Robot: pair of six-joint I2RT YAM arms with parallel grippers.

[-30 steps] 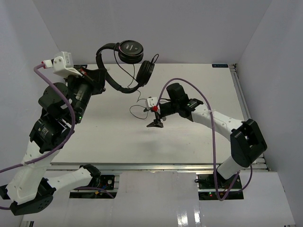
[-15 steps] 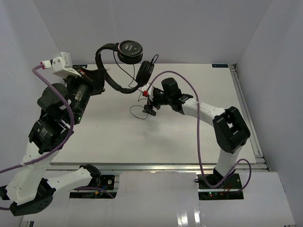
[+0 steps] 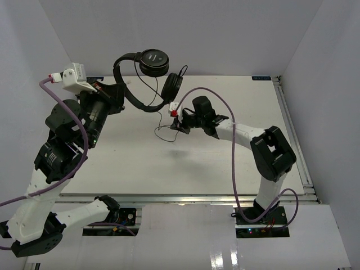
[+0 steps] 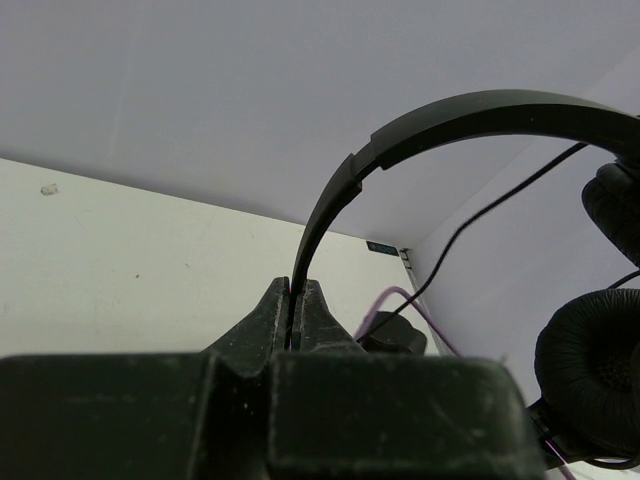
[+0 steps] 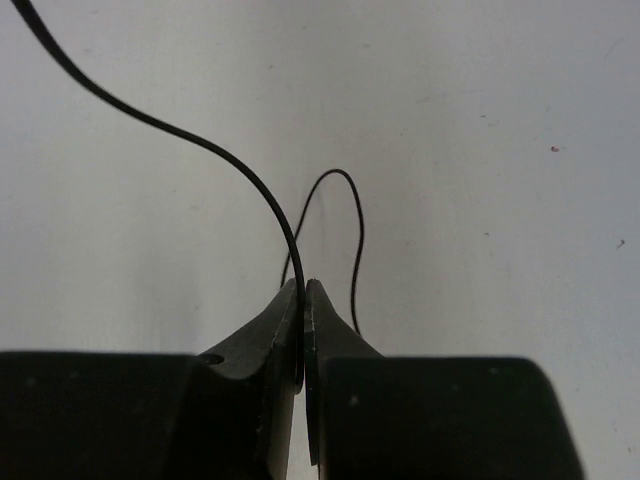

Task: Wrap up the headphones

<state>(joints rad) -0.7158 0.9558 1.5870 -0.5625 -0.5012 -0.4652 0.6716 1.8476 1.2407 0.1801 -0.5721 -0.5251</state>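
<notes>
Headphones (image 3: 154, 59) hung in the air over the far left of the table (image 3: 236, 169), carried by our left gripper (image 4: 297, 292), which was clenched on the thin headband (image 4: 480, 110). Our right gripper (image 5: 303, 292) was pinched tight on the cord (image 5: 150, 123) just above the tabletop, and a slack loop of it lay just beyond the fingertips.

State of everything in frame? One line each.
Black over-ear headphones: in the air above the white table, held by the headband.
Thin black cord: loose, pinched partway, slack loop beyond the pinch.
Left gripper: shut on the headband.
Right gripper: shut on the cord.
</notes>
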